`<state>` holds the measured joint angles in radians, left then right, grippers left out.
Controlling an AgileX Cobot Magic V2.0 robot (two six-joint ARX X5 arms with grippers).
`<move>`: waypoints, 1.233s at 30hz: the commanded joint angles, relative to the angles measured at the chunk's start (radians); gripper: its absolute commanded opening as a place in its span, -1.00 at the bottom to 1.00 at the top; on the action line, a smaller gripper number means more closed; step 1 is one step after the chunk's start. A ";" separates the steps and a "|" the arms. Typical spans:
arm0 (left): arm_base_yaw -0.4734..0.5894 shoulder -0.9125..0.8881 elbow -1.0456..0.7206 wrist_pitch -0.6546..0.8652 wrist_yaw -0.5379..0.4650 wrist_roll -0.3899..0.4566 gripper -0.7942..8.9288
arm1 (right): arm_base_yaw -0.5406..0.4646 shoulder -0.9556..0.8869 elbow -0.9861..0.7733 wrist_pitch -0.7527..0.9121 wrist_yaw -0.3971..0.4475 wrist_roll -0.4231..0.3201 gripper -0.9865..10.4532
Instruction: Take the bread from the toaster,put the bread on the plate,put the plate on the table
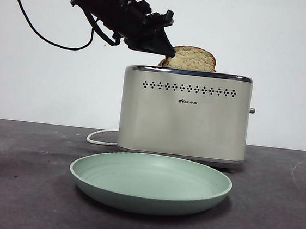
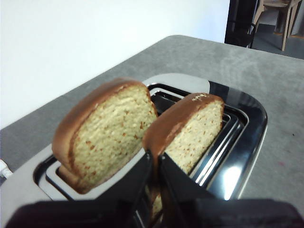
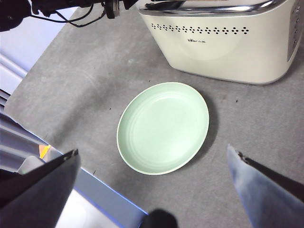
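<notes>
Two slices stand in the boxy cream-beige toaster with the chrome rim (image 1: pixel 184 118). I am after the near one, the wide tan slice of toast with the dark crust and flattish top (image 2: pixel 190 130), not the dome-topped slice (image 2: pixel 107 137) in the far slot. My left claw (image 2: pixel 155 156) reaches in from the upper left, its black jaws drawn close and pinching the crust at the bread's left edge. I judge that edge to stand clear enough to grip for a straight lift. The round pale mint-green plate (image 1: pixel 150 196) lies on the dark grey-brown tabletop (image 1: pixel 19 188) just in front of the toaster, ready to catch the slice. My right claw (image 3: pixel 156 190) hovers off to the side of it, jaws spread wide, empty.
</notes>
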<state>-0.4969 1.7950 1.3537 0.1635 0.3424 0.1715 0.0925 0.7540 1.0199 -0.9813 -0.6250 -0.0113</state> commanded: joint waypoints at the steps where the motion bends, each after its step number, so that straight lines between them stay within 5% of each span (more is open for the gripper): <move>1: -0.005 0.007 -0.004 0.035 -0.002 -0.017 -0.85 | 0.002 -0.002 0.001 0.000 0.002 0.006 0.11; 15: -0.005 -0.068 0.146 -0.060 -0.030 -0.018 -0.85 | 0.002 -0.001 0.001 0.000 0.002 0.006 0.11; 37: 0.005 -0.518 0.271 -0.599 -0.265 -0.019 -0.85 | 0.002 0.011 0.001 0.004 0.003 0.006 0.11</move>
<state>-0.4957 1.2869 1.6234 -0.4183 0.0811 0.1566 0.0925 0.7639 1.0199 -0.9810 -0.6250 -0.0113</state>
